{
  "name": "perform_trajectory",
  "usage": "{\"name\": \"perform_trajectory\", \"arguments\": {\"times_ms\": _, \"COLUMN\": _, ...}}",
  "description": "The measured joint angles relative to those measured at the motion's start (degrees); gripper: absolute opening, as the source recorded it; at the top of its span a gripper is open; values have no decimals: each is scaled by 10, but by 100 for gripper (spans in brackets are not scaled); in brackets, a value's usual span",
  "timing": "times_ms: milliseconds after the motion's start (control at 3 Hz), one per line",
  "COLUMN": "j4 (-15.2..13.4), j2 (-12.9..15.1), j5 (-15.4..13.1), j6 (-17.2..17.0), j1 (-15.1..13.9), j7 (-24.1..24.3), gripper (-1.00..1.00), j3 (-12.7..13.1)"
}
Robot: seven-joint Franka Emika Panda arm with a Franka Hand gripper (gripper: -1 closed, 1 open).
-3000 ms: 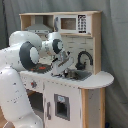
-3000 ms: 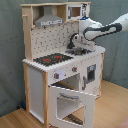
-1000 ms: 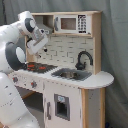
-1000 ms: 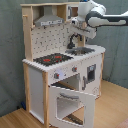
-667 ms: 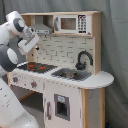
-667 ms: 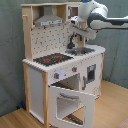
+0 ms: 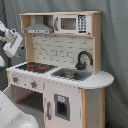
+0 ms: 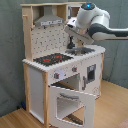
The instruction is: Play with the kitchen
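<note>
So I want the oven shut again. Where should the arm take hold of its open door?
Probably the door's free side edge. In the second exterior view it hangs open, hinged at its left side and swung outward under the hob, so that rim is exposed. Come from the front and above, pinch or push that edge, and swing it sideways toward the kitchen.

In the first exterior view, the kitchen places hob left of sink, faucet behind the sink, microwave above, hood over the hob.

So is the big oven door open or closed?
Open. In the second exterior view the oven door hangs swung out from the kitchen, showing the dark space behind it.
</note>
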Motion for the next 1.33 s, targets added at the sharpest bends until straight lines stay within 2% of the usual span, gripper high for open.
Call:
{"name": "perform_trajectory", "arguments": {"times_ms": 667, "j4": 39, "j2": -61, "j5": -22, "j6": 59, "j1": -37, "j7": 0, "gripper": 100, "j3": 73}}
{"name": "perform_trajectory", "arguments": {"times_ms": 1000, "j4": 53, "j2": -93, "j5": -23, "j6": 95, "j1": -58, "j7": 3, "gripper": 100, "j3": 100}}
{"name": "perform_trajectory", "arguments": {"times_ms": 1333, "j4": 64, "j2": -134, "j5": -23, "j6": 135, "j1": -70, "j7": 5, "gripper": 100, "j3": 111}}
